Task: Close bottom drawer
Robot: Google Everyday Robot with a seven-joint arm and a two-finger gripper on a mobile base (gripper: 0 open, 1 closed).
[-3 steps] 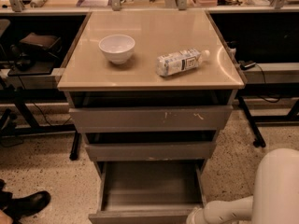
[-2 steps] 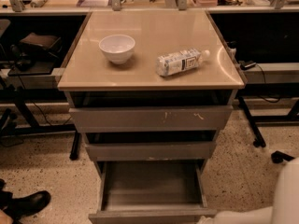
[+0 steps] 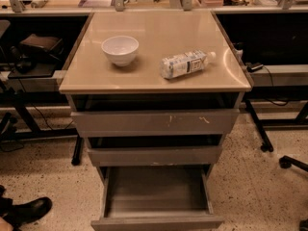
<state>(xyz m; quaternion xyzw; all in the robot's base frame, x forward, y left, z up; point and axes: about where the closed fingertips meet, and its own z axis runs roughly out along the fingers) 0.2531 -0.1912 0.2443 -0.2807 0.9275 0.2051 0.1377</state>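
Observation:
The bottom drawer (image 3: 156,191) of the beige-topped cabinet (image 3: 154,81) stands pulled far out toward me, its deep grey tray empty and its plain front panel (image 3: 156,222) at the lower edge of the camera view. The middle drawer (image 3: 154,155) and the scratched top drawer (image 3: 155,121) above it each stick out a little. My gripper and arm are out of view.
A white bowl (image 3: 120,49) and a plastic water bottle (image 3: 185,64) lying on its side are on the cabinet top. A black shoe (image 3: 29,210) is at lower left. Desk legs and a chair caster (image 3: 285,161) stand on the speckled floor at right.
My white arm, seen at the lower right corner before, has moved out of the picture. The drawers have not moved.

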